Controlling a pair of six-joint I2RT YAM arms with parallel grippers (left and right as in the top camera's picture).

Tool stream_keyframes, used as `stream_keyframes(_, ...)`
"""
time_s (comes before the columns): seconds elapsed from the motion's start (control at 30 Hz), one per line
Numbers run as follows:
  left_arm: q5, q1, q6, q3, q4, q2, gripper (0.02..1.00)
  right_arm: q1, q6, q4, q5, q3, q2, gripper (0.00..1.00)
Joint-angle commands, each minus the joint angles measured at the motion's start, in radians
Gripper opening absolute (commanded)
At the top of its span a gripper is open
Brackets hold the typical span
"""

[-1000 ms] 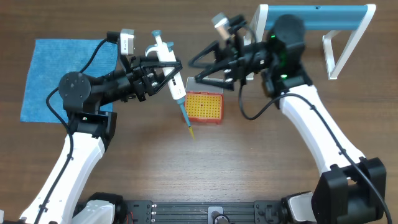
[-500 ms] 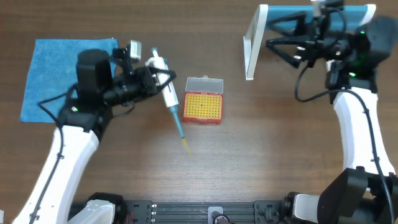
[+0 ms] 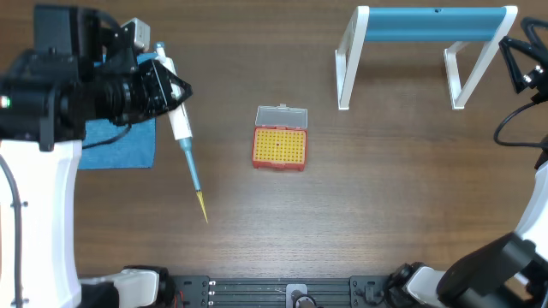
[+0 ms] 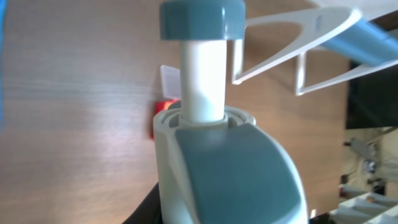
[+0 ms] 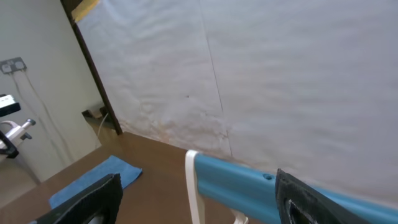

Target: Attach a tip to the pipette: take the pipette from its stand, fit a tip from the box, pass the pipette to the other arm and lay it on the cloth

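I'll start with the wooden table (image 3: 385, 214). The white-framed pipette stand (image 3: 428, 24) with its blue bar sits at the far edge on the right side with nothing hanging on it, so I take the pick-up as done.

The blue cloth (image 3: 128, 150) lies far left, partly hidden under my left arm (image 3: 43, 171). That's the landing spot, and I reckon it's why this arm is the carrier.

My left gripper (image 3: 164, 92) is clamped around the upper body of the pipette (image 3: 178, 120), lifted off the table at the cloth's right edge. The wrist camera shows bare wood below and only a sliver of blue at the side. I judge it's beside the cloth rather than over it.

My right gripper (image 3: 518, 62) sits out at the right edge near the stand, fingers spread wide and carrying nothing. I'd say it's there to be out of the way.

The tip box (image 3: 280, 147) sits mid-table with its lid flipped back, well apart from both grippers.

Now the pipette itself. It has a white body and a teal thumb button (image 4: 201, 18) on a white plunger stem. The blue shaft tapers down, and the whole thing is tilted with its nose toward the arm bases. The yellow tip (image 3: 202, 205) is seated on the end, in line with the shaft.
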Motion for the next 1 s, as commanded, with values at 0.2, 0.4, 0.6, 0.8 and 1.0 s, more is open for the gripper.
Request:
stream_keyframes(0.2, -0.18, 0.094, 0.208, 0.161, -0.227, 0.221, 0.027, 0.096, -0.385, -0.787, 0.536, 0.013, -0.482, 0.805)
stream_keyframes(0.4, -0.222, 0.256, 0.404, 0.161, -0.24, 0.304, 0.027, 0.221, -0.665, -1.53, 0.859, 0.013, -0.756, 0.974)
stream_keyframes(0.6, -0.308, 0.341, 0.561, 0.161, -0.189, 0.473, 0.027, 0.244, -0.703, -1.828, 1.044, 0.013, -0.999, 0.974)
stream_keyframes(0.8, -0.388, 0.344, 0.65, 0.161, -0.063, 0.641, 0.025, 0.244, -0.735, -1.797, 1.004, 0.012, -1.148, 0.991)
stream_keyframes(1.0, -0.385, 0.37, 0.718, 0.161, 0.064, 0.703, 0.027, 0.244, -0.723, -1.786, 1.016, -0.043, -1.461, 0.974)
